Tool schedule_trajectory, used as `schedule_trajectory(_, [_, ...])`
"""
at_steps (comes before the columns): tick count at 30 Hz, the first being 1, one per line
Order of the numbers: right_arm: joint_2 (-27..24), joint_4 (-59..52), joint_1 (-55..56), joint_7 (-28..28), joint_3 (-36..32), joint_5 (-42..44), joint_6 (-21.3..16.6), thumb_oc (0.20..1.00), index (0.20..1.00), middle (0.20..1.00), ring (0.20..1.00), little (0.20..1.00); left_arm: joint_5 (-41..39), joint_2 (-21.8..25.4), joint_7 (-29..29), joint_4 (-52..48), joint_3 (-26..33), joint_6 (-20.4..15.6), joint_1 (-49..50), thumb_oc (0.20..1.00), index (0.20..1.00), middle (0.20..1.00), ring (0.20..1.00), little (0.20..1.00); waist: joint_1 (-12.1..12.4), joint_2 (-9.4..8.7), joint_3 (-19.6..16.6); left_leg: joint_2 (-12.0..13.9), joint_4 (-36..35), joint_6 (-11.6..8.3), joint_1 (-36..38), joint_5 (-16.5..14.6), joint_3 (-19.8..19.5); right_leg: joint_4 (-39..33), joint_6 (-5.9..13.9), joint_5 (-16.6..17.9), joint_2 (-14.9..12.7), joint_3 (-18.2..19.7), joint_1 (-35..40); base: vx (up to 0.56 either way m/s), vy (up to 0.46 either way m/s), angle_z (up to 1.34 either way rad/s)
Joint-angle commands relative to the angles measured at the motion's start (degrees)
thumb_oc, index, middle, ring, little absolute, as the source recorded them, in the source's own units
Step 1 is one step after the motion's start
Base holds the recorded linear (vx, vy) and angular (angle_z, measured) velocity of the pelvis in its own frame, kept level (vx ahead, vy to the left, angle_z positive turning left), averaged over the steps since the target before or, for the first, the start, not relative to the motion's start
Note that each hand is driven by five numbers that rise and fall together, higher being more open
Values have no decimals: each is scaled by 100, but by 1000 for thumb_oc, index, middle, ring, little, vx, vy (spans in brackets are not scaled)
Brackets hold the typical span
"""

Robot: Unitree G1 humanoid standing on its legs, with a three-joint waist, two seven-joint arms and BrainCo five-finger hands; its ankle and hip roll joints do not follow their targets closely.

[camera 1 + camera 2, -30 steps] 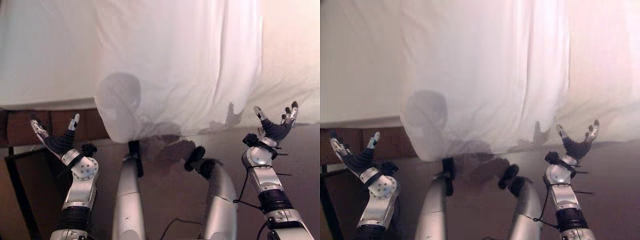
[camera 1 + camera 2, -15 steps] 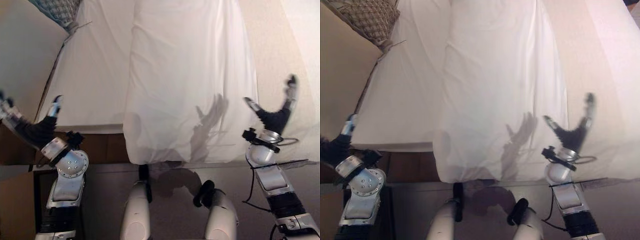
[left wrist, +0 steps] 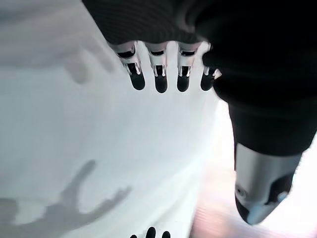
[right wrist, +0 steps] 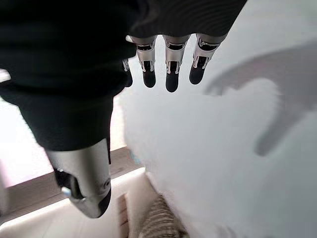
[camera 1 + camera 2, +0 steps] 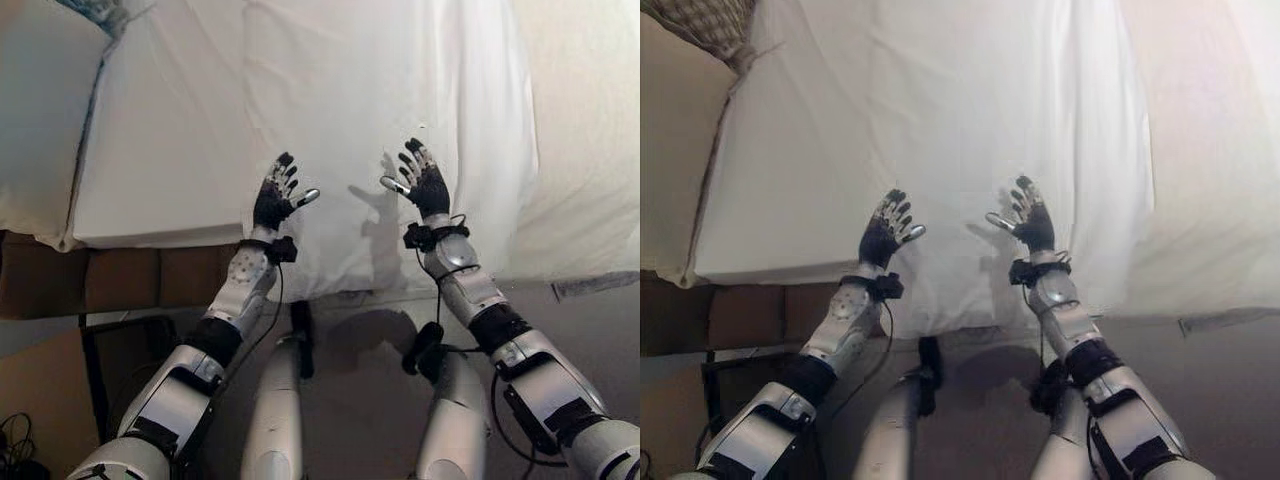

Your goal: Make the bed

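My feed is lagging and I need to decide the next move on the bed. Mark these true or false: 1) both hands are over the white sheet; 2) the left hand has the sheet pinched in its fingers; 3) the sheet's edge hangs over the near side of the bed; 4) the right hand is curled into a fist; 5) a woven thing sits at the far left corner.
1) True: the left hand and the right hand are both raised in front of the white sheet.
2) False: its fingers are straight and spread, holding nothing.
3) True: it drapes past the bed edge.
4) False: it is open.
5) True: a woven thing lies there.
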Motion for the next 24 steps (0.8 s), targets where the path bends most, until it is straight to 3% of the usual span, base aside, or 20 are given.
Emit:
schedule_trajectory(1, [94, -115, -461, 156, 33, 257, -130, 1000, 1000, 1000, 1000, 1000, -153, 87, -73, -160, 59, -97, -383, 1000, 1000, 1000, 1000, 1000, -80, -46, -56, 54, 654, 223, -300, -755, 183, -497, 245, 347, 56, 344, -201, -19, -15, -12])
schedule_trajectory(13, [475, 780, -1363, 652, 404, 1616, 48, 1000, 1000, 1000, 1000, 1000, -1031, -294, -160, 802, -42, 141, -1192, 1000, 1000, 1000, 1000, 1000, -127, -246, -56, 346, 2350, 261, -2196, -1268, 158, 972, -49, -159, 112, 1052, -2199, -26, -14, -11])
schedule_trajectory(19, [640, 1461, -1465, 692, 442, 2030, 179, 1000, 1000, 1000, 1000, 1000, -1281, -499, -254, 1347, -128, 347, -1416, 1000, 1000, 1000, 1000, 1000, -148, -310, -56, 442, 2789, 285, -2740, -1385, 93, 1366, -119, -293, 114, 1124, -2747, -16, -15, -11])
schedule_trajectory(21, [342, 2046, -1678, 742, 430, 1980, 417, 1000, 1000, 1000, 1000, 1000, -993, -42, -296, 1972, -53, 548, -1521, 1000, 1000, 1000, 1000, 1000, -139, -321, -56, 479, 3090, 316, -3053, -1468, 72, 1660, -164, -406, 117, 1189, -3111, 9, -21, -6])
schedule_trajectory(24, [139, 2525, -1872, 774, 361, 1926, 547, 1000, 1000, 1000, 1000, 1000, -1058, 171, -337, 2462, 159, 628, -1597, 1000, 1000, 1000, 1000, 1000, -127, -336, -56, 504, 3199, 319, -3210, -1514, 54, 1798, -180, -484, 98, 1200, -3290, 14, -13, -9])
